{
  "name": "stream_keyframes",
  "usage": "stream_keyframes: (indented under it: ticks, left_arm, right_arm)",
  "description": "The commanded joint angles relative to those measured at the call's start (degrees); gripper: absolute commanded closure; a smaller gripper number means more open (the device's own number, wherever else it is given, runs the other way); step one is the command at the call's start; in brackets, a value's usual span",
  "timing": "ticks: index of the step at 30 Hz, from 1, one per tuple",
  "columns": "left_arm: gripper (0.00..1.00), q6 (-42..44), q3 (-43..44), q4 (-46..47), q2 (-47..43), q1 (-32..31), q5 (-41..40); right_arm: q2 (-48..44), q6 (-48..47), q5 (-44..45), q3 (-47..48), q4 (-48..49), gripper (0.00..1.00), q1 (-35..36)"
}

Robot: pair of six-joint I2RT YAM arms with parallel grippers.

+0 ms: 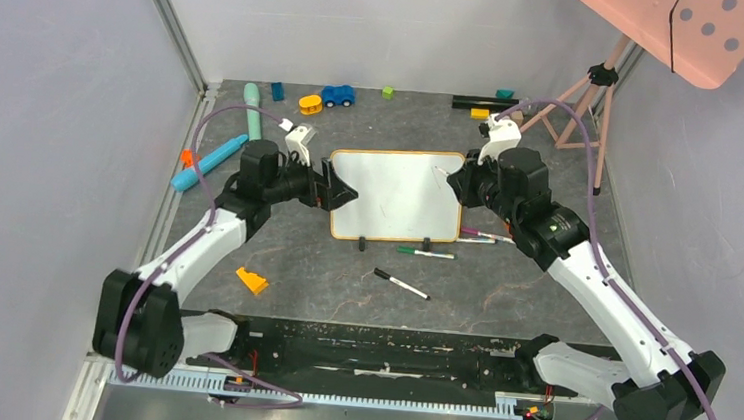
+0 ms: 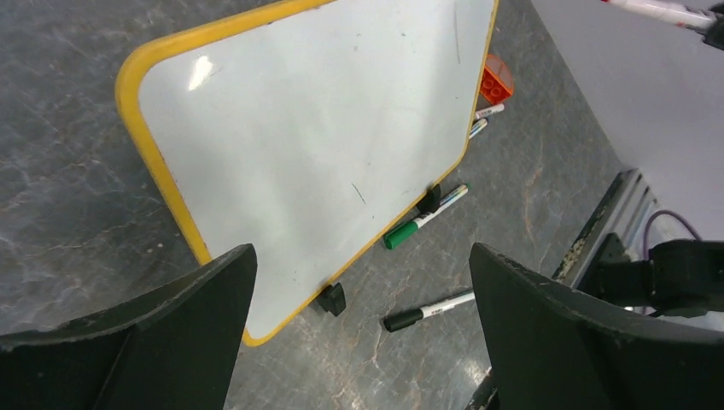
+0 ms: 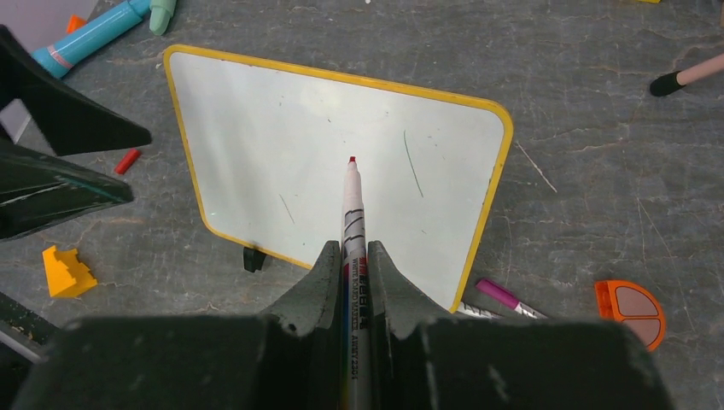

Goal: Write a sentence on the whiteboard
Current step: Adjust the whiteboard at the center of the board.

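Observation:
The whiteboard [image 1: 399,194] lies in the middle of the table on its two black feet. It shows in the left wrist view [image 2: 316,137] and the right wrist view [image 3: 282,145]. No red sentence shows on it, only a few faint thin strokes. My right gripper [image 1: 455,184] [image 3: 352,248] is shut on a red-tipped whiteboard marker [image 3: 353,205]. The marker's tip points over the middle of the board. My left gripper [image 1: 341,192] [image 2: 360,256] is wide open and empty at the board's left edge.
A green marker and a black marker lie in front of the board, and a purple marker lies to its right. An orange block [image 1: 251,281] lies near left. Toys line the back edge. A pink dotted panel [image 1: 684,24] on a tripod stands far right.

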Motion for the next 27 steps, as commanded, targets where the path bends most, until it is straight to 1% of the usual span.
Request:
stream_keyframes:
  ticks: [1, 2, 5, 7, 10, 12, 14, 16, 20, 23, 25, 27]
  left_arm:
    - [0.00, -7.0, -3.7, 9.2, 5.3, 2.2, 7.7]
    - [0.00, -8.4, -6.3, 13.1, 4.8, 2.2, 5.6]
    - [0.00, -12.7, -15.7, 24.1, 1.6, 2.2, -4.4]
    - [0.00, -12.3, -18.7, 28.3, 0.6, 2.2, -6.6]
    - [0.04, -9.8, -18.9, 29.4, 0.6, 2.2, -5.1]
    - [0.03, -8.9, -19.5, 30.8, 0.7, 2.3, -4.1]
    - [0.03, -9.1, -21.4, 34.7, 0.5, 2.5, -3.9]
    - [0.03, -9.9, -23.4, 36.8, -0.3, 2.8, -5.3]
    - [0.01, -10.6, -27.7, 40.9, -1.4, 3.0, -10.7]
    - [0.00, -10.6, -29.7, 45.4, 0.7, 3.9, -11.7]
    - [0.00, -11.5, -29.5, 47.6, 3.2, 5.9, -10.1]
    - [0.00, -13.4, -29.4, 53.2, 6.6, 9.0, -7.0]
  right_arm:
    - [0.7, -2.0, -2.4, 3.5, 1.7, 1.00, -0.1]
    - [0.4, -2.6, -1.8, 3.4, 1.4, 1.00, -0.1]
    - [-1.5, -4.1, 1.7, 2.4, 1.3, 1.00, -0.1]
    - [-3.4, -5.4, 2.7, 0.4, 2.8, 1.00, -0.1]
    - [-5.3, -6.9, 3.6, -1.5, 3.6, 1.00, -0.1]
    - [-5.4, -7.2, 3.8, -1.6, 3.5, 1.00, -0.2]
    - [-5.1, -7.4, 3.8, -1.4, 3.8, 1.00, -0.2]
    - [-4.1, -7.9, 3.4, -0.8, 4.4, 1.00, -0.2]
    - [-2.0, -8.2, 3.0, 1.2, 5.8, 1.00, -0.2]
    - [-1.4, -9.0, 3.7, 1.1, 8.0, 1.00, -0.2]
    - [-0.8, -9.4, 4.2, 1.5, 8.5, 1.00, -0.1]
    - [-0.5, -9.9, 3.8, 1.4, 9.0, 1.00, -0.1]
